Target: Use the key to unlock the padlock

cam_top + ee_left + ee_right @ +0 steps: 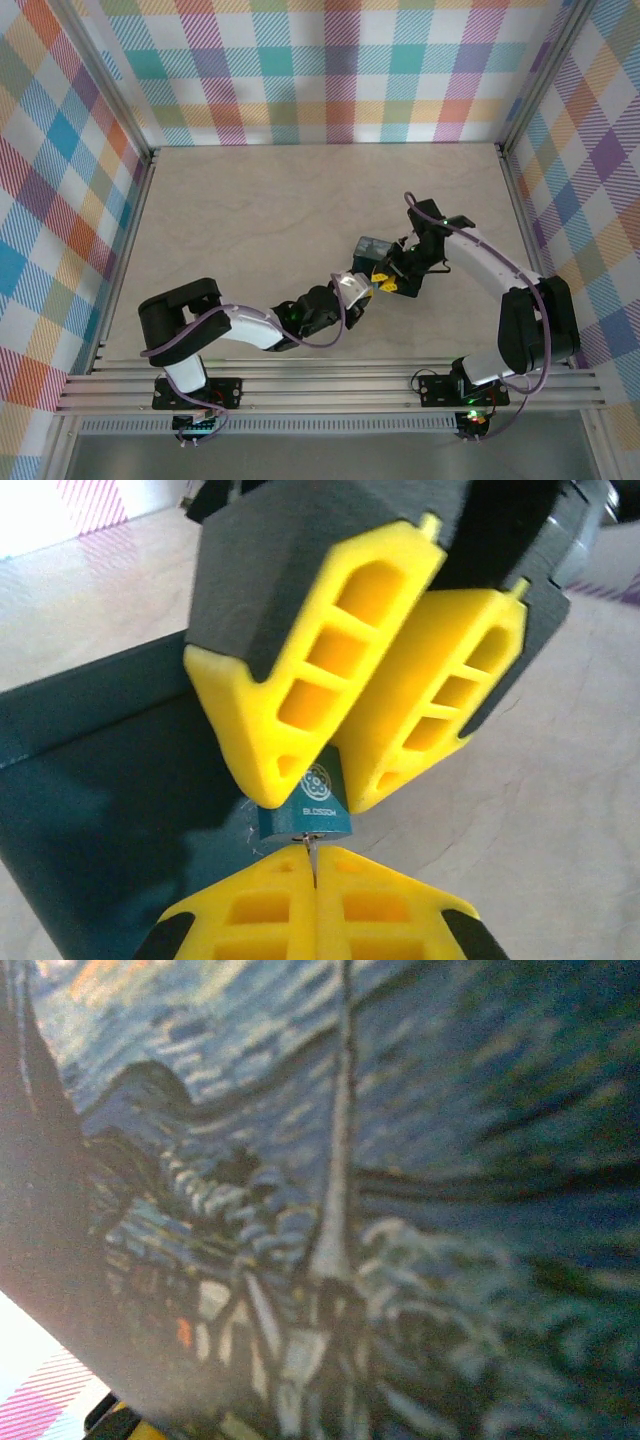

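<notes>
Left gripper (315, 870) and right gripper (318, 780) meet nose to nose at the padlock (305, 818), printed box (372, 246) just beside blocks the far side, rest of table (250, 210) open.

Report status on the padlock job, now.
Left gripper shut on key. Right gripper shut on padlock. Key tip meets the padlock's end face; whether it's in, cannot tell. Box close beside, not blocking.

Blurred blue painted surface (420, 1160) with a pale spire (335, 1210), close up
</notes>
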Robot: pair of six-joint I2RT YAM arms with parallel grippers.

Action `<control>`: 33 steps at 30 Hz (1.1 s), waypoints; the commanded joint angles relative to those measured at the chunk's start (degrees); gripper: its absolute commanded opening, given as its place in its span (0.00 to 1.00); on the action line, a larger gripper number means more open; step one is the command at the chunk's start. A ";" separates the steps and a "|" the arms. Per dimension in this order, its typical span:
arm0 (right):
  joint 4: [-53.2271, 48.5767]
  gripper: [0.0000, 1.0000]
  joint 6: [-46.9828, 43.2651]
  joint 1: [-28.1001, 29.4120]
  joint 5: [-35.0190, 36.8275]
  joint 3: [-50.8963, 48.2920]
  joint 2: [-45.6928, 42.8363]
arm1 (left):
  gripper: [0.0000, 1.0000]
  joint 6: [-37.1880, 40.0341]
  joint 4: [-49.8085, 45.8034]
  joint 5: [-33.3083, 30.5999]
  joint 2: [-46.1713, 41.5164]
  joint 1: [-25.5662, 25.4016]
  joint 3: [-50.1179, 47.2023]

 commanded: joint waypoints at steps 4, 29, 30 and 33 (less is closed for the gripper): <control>6.54 0.00 -0.64 3.00 -13.03 -3.89 3.80 | 0.00 14.14 -1.03 -3.87 5.28 -8.75 1.91; 13.82 0.25 -6.47 9.32 -2.82 -2.95 15.43 | 0.00 9.08 10.48 -13.80 16.94 -9.47 -2.85; 14.62 0.25 -6.35 9.43 -2.59 -3.51 15.45 | 0.00 9.10 11.02 -13.78 17.27 -9.38 -3.10; 16.26 0.24 -6.44 9.60 -1.50 -4.50 15.75 | 0.00 9.42 13.16 -14.19 18.64 -9.41 -3.87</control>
